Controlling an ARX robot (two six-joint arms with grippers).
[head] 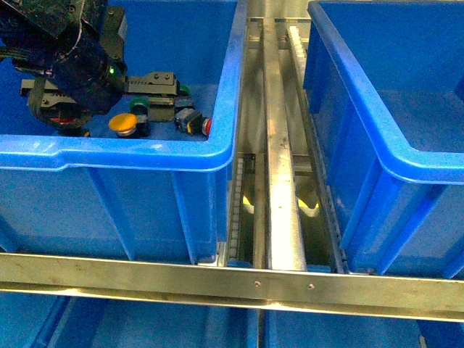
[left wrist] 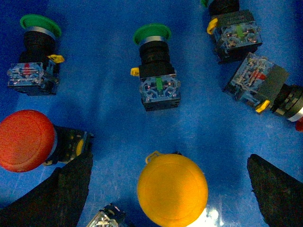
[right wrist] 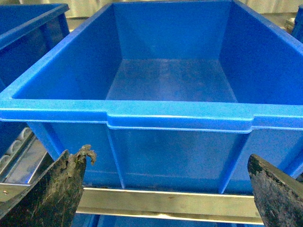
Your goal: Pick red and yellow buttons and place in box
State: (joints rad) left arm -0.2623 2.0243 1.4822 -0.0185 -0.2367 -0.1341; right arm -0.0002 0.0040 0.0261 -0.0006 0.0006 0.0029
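In the left wrist view a yellow button stands cap-up on the blue bin floor. My left gripper is open, with one dark finger on each side of the cap and clear of it. A red button lies on its side just beyond one finger. Another red cap peeks in at the frame edge. In the front view my left arm reaches down into the left bin, over the yellow button; a red button lies nearby. My right gripper hangs open, nothing in it, before the empty blue box.
Green-capped buttons lie further along the bin floor, with another button body beside them. A metal rail runs between the left bin and the right box. A metal crossbar spans the front.
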